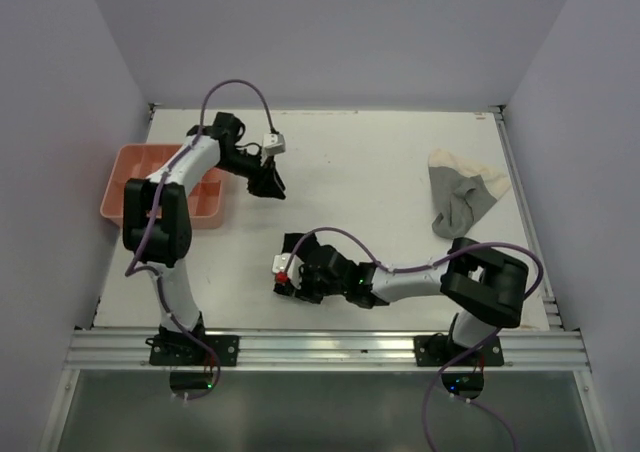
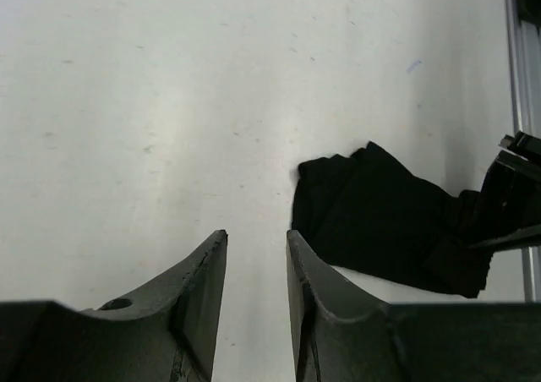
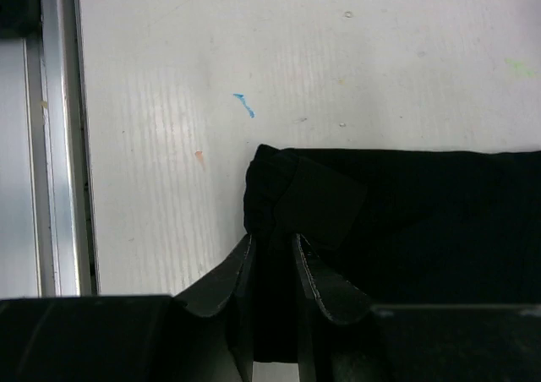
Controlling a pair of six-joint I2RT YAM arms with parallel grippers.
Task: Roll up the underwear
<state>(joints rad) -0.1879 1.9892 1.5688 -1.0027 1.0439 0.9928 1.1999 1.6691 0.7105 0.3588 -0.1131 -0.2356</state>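
Nearest to us, by the aluminium rail (image 3: 59, 145) along the front edge of the table (image 1: 380, 172), the right gripper (image 3: 272, 242) was low over the surface near the middle of that edge. Its two fingers were drawn close together with a fold of the black underwear (image 3: 406, 221) pinched between them, so we counted it as clenched on that garment at its corner. The black piece lay flat on the white surface, spreading away from the fingers to one side, with a smaller folded flap on top near the gripped end.

Further in, the left gripper (image 2: 256, 234) hung above the table around its middle. Its fingers stood apart with only bare table showing in the gap, so it was released and grasped nothing. In its own wrist view the black garment lay ahead of it and off to the right, well clear of its fingertips, with the other gripper at the cloth's far end.

To the left, beside the left arm, sat the pink compartment tray (image 1: 120, 187). We could not tell what was in it.

Farthest away, near the right edge, the cream and grey underwear (image 1: 462, 194) lay crumpled in a loose heap, well apart from both grippers.
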